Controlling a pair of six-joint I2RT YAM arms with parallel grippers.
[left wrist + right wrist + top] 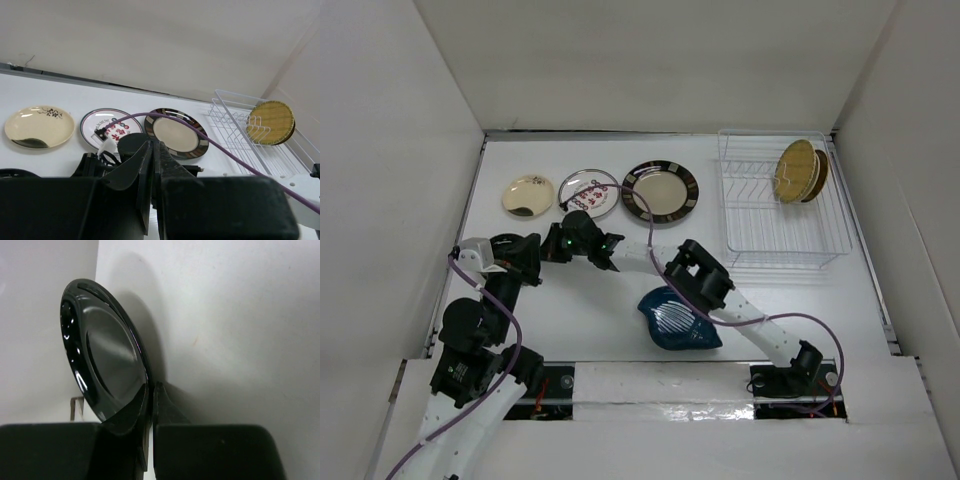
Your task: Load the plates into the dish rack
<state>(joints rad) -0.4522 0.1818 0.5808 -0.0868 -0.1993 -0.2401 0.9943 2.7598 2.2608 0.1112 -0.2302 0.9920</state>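
From above, my right end effector has the black plate by its rim, at the left of the table and well apart from the dish rack at the far right. The woven yellow plate and the dark brown-yellow plate stand together at the rack's far end. The cream plate, the white plate with red marks and the black-rimmed plate lie in a row on the surface.

From my left wrist, my left end effector has its fingers pressed together on nothing and points toward that row.

From my right wrist, the fingers are clamped on the plate's edge. It looks dark and glossy here and stands nearly on edge.

I judge the step in hand is carrying the black plate to the rack. Next I must swing it right, keep it upright and lower it between free prongs, clear of the two racked plates.
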